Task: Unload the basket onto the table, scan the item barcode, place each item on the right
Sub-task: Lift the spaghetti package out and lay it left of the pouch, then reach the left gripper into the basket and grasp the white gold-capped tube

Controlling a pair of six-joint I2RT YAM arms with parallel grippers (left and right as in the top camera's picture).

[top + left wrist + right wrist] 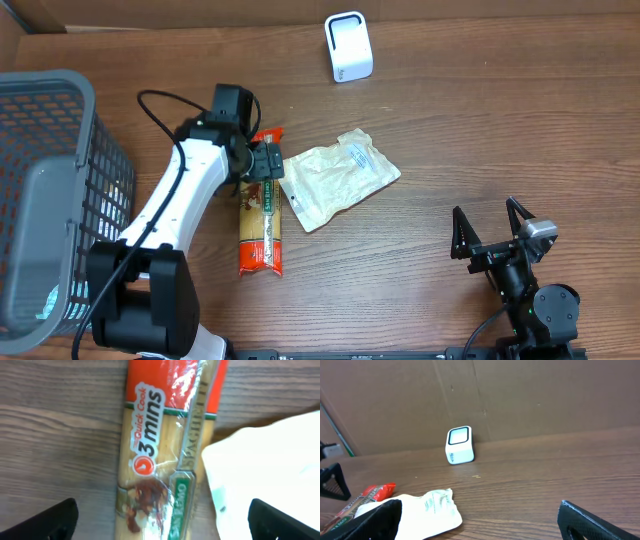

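Note:
An orange and yellow spaghetti packet [262, 235] lies lengthwise on the wooden table, its front label up in the left wrist view [160, 435]. My left gripper [272, 172] hovers over the packet's far end, open, with a finger on each side and nothing gripped [162, 522]. A white pouch [340, 178] lies just right of the packet, touching it [270, 460]. The white scanner [348, 47] stands at the table's back edge [459, 445]. My right gripper [488, 228] is open at the near right, far from the items [480, 522]. I see no barcode clearly.
A grey wire basket [40, 80] stands at the left edge of the table. A cardboard wall runs behind the scanner. Bare wood lies between the pouch [430, 507] and the right arm.

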